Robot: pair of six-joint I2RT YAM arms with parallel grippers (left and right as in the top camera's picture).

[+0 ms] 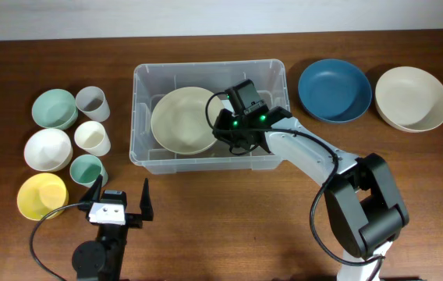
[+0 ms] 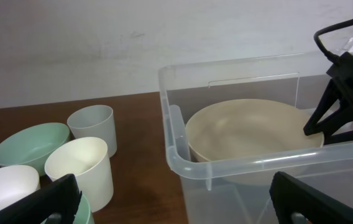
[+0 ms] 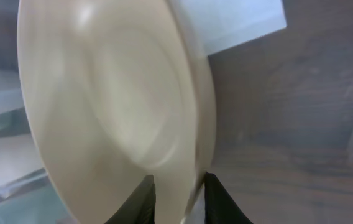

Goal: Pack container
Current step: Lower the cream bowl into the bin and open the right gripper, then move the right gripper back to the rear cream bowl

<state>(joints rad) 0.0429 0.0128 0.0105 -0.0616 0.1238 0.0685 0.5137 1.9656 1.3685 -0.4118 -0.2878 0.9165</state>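
Observation:
The container, a large clear plastic bin, stands mid-table and also shows in the left wrist view. A beige bowl sits tilted inside it on the left side and also shows in the left wrist view. My right gripper reaches into the bin. Its fingers are opening around the rim of the beige bowl. My left gripper is open and empty, well above the table in front of the bin's left corner.
A blue bowl and a cream bowl sit right of the bin. On the left are a green bowl, grey cup, white cup, white bowl, green cup and yellow bowl.

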